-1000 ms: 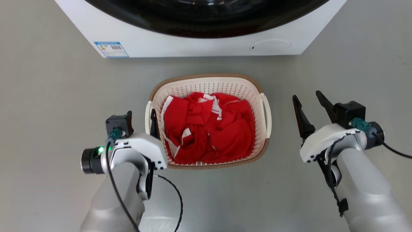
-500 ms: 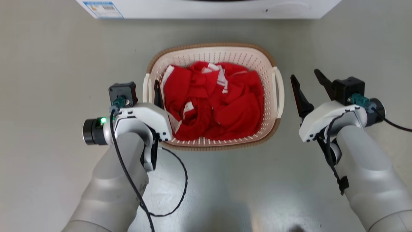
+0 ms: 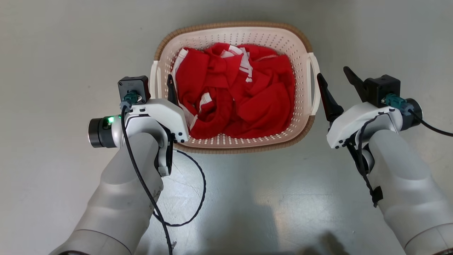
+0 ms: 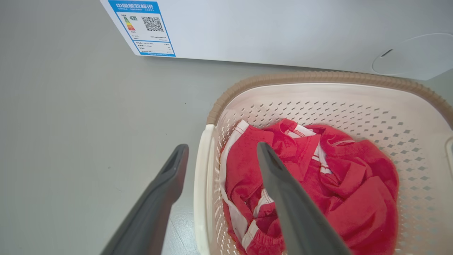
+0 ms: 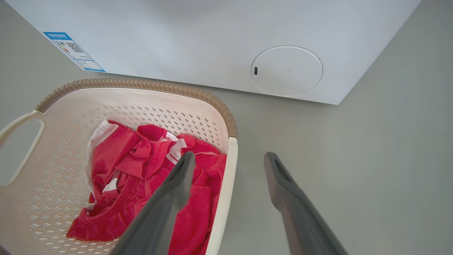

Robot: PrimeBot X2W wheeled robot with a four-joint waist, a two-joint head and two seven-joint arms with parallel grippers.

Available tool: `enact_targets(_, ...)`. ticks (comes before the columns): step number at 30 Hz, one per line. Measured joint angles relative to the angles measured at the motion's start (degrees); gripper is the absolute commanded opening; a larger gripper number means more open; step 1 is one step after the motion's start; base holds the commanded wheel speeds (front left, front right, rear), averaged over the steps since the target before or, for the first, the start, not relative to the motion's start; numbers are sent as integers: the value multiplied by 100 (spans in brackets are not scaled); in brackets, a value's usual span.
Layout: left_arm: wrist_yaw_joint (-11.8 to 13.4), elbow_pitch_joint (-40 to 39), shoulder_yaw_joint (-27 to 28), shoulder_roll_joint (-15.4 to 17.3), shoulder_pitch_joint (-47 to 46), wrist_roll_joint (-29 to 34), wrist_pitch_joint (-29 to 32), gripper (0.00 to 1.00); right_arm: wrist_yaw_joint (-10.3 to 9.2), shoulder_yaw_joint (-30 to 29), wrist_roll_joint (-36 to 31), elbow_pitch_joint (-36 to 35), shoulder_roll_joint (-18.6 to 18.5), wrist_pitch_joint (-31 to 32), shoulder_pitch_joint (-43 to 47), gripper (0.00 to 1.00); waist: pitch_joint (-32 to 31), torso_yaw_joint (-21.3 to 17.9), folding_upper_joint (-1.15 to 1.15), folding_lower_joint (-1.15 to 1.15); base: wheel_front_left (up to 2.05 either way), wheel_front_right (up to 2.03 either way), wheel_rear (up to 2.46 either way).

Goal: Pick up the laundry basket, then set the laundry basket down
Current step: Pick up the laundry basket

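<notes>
Laundry basket (image 3: 231, 30), cream-white perforated plastic with a brown rim, holds red cloth (image 3: 240, 95) on the grey floor (image 3: 53, 53) before the white washer (image 5: 177, 35). Left claw (image 4: 222, 146), apart, straddles its left handle (image 3: 154, 76); right claw (image 3: 332, 72), apart, is beside its right handle (image 3: 315, 85).

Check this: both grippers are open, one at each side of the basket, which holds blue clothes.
Wrong colour: the clothes in the laundry basket are red with white trim, not blue, as the head view shows. The left gripper and right gripper are open at its sides.
</notes>
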Motion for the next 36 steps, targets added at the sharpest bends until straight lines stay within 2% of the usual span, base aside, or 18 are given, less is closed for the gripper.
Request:
enact_targets(22,113,38,62,2,-338,22,-8,100,0,110,233,-11,22,0,-282,100,739,-32,0,0,0,0,0)
enact_targets(36,112,222,181,-1,-470,258,-7,100,0,188,293,52,115,0,-339,100,1065,-71,0,0,0,0,0)
